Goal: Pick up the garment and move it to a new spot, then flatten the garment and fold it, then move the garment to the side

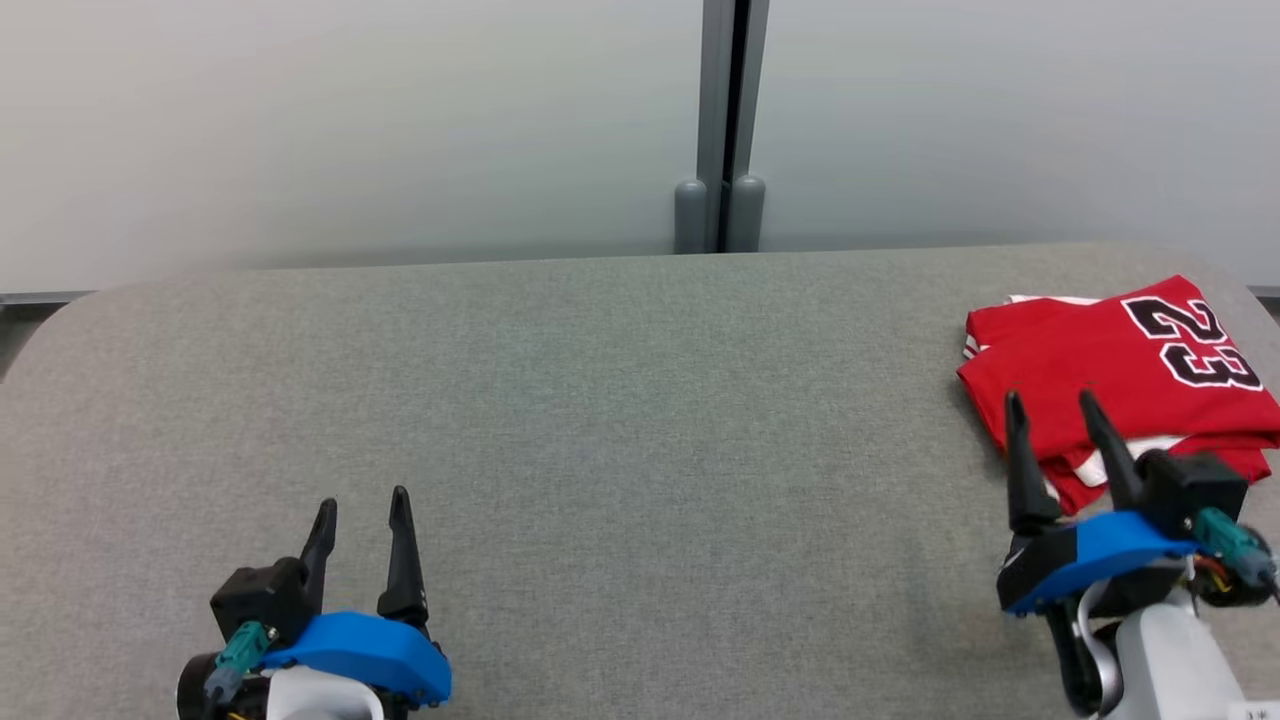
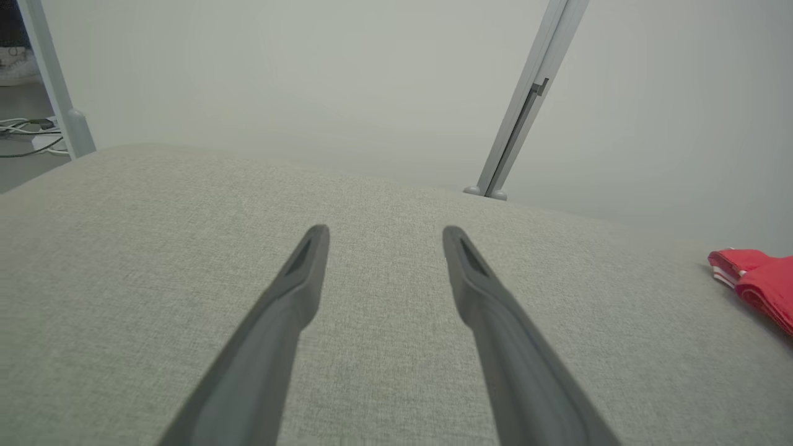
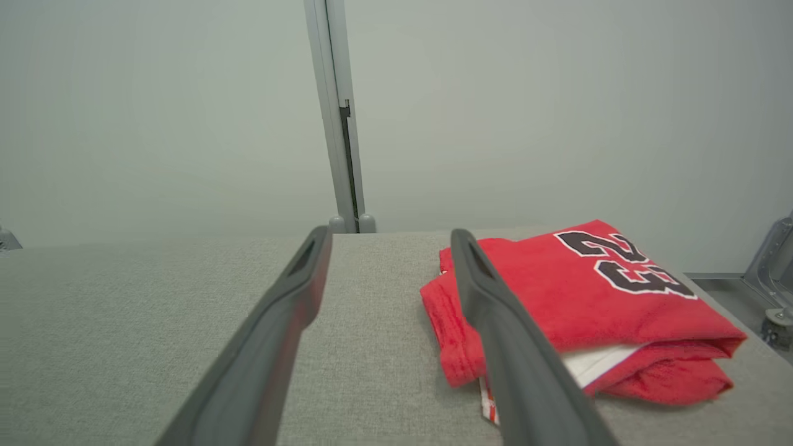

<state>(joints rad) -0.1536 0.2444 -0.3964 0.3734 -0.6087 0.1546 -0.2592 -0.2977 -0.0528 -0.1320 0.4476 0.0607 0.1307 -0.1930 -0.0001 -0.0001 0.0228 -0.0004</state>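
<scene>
At lower left, left gripper: jaws spread wide, empty, over the grey table. Right gripper: also spread wide, holding nothing, tips at the garment near-left corner, contact unclear. Folded red jersey sits at the table's far right edge, long axis roughly left-right, slightly skewed, "23" facing up.

- Table: broad, flat top covered in grey woven fabric, with rounded far corners.
- Garment: red, folded into a compact stack, lying on the table at its right end, near the far right corner.
- A black number 23 outlined in white faces up on its top layer.
- White cloth and red-and-white striped trim peek out at the near folded edge.
</scene>
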